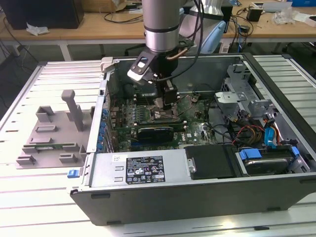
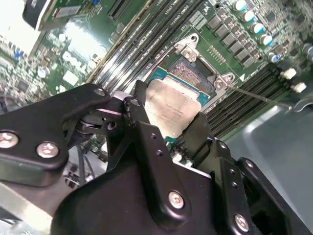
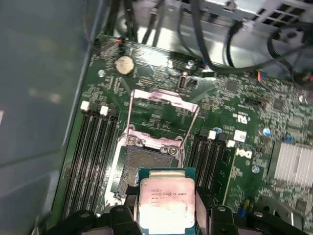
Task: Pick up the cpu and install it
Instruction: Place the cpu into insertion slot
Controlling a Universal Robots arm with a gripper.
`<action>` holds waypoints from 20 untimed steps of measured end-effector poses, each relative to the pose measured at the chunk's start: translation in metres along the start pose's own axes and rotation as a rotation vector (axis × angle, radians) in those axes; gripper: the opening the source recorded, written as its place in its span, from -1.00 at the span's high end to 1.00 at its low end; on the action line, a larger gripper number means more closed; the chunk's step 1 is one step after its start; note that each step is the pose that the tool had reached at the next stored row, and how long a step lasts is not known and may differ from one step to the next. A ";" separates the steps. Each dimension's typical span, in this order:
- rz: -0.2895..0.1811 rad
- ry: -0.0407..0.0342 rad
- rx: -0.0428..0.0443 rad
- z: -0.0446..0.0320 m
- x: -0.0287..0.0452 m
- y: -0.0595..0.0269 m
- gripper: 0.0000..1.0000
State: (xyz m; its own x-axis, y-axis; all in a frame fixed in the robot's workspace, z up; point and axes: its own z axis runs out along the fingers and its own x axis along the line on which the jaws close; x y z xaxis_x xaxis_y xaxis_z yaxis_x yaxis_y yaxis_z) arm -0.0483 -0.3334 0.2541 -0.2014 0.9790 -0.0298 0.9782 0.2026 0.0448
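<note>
Case (image 1: 197, 197) lies open on its side, motherboard (image 3: 234, 93) exposed. Gripper (image 3: 167, 218) is down inside over the socket (image 3: 142, 166), whose load plate (image 3: 164, 95) is flipped up. It's clamped on the cpu (image 3: 166, 203) by its edges, lid up, over one socket edge; contact unclear.

- The arm (image 1: 160, 24) stands upright, its wrist pointing straight down.
- The gripper (image 1: 165, 104) hangs below the wrist, its jaws closed against opposite edges of the cpu (image 3: 166, 203).
</note>
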 end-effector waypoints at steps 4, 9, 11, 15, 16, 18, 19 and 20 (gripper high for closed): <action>0.108 -0.0048 0.0032 0.0020 0.0001 -0.0001 -0.09; 0.141 -0.0064 0.0042 0.0058 0.0008 0.0023 -0.09; 0.140 -0.0062 0.0041 0.0101 0.0052 0.0032 -0.09; 0.139 -0.0061 0.0040 0.0155 0.0120 0.0042 -0.09; 0.139 -0.0061 0.0040 0.0172 0.0126 0.0043 -0.09; 0.136 -0.0062 0.0040 0.0228 0.0141 0.0043 -0.09; 0.134 -0.0064 0.0040 0.0244 0.0146 0.0044 -0.09; 0.134 -0.0068 0.0043 0.0273 0.0154 0.0044 -0.09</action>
State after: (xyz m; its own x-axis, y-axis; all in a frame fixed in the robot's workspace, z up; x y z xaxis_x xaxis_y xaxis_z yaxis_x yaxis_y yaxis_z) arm -0.0458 -0.3179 0.2266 -0.0690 0.9971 -0.0306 0.9965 0.0703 0.0445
